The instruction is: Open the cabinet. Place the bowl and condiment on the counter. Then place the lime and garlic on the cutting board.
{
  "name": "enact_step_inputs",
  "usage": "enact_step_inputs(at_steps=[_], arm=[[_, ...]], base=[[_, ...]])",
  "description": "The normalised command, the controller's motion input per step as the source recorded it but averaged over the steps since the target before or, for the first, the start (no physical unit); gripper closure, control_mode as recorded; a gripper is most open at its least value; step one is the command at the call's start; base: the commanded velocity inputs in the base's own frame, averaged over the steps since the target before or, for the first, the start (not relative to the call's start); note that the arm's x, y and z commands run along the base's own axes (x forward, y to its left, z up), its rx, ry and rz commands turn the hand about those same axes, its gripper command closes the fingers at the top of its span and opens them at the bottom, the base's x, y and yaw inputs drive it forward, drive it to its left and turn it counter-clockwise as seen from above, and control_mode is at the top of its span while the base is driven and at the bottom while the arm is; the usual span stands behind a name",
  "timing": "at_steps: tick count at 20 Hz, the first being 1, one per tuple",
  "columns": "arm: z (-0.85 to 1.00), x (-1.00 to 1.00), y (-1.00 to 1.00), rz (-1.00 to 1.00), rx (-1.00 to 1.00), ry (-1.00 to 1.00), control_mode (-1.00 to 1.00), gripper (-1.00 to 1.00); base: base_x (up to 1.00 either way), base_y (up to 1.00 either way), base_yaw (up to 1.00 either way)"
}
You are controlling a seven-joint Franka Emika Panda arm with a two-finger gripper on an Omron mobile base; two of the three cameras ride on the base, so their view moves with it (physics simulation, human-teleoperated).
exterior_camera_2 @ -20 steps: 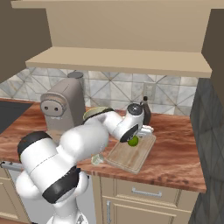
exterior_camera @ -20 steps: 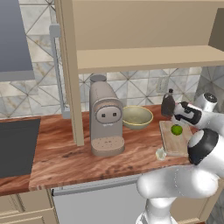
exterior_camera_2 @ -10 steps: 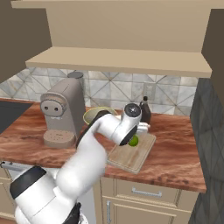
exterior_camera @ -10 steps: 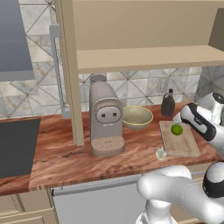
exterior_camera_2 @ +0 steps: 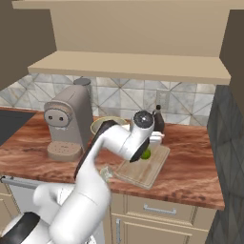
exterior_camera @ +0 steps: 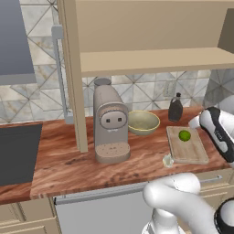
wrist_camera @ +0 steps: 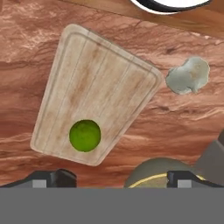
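Small bright green lime (wrist_camera: 85, 135) on the light tan wooden cutting board (wrist_camera: 105, 83), whitish lumpy garlic bulb (wrist_camera: 189, 75) off it.

We see the claw (wrist_camera: 118, 178) released, jaws wide, above the board; the board's long axis runs front to back on the reddish-brown wood-grain counter (exterior_camera: 59, 164). Garlic sits just beside the board's front corner. Round olive-beige bowl (exterior_camera: 143, 122) and dark narrow-necked condiment bottle (exterior_camera: 175, 109) stand behind, grey-beige coffee machine (exterior_camera: 109, 125) further left, beige cabinet (exterior_camera: 137, 41) open above.

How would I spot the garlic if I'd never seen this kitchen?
Find the coffee machine on the reddish counter, then the light cutting board to its right. The garlic is the pale lumpy bulb just off the board's near-left corner, unlike the green lime on it.
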Motion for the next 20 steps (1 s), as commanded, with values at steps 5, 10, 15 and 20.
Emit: enact_step_inputs(at_steps=[5,10,15,20], arm=[[0.08,-0.49,-0.08,0.17,-0.06,-0.25,-1.00,-1.00],[0.11,-0.33,-0.01,0.22,-0.18,-0.13,-1.00,-1.00],[0.32,-0.30,0.00,0.13,-0.22,-0.07,-1.00,-1.00],[0.28,-0.39,-0.10,0.13,-0.22,-0.02,-1.00,-1.00]], base=[[0.00,0.00,0.00],[0.00,0.00,0.00],[0.00,0.00,0.00],[0.00,0.00,0.00]])
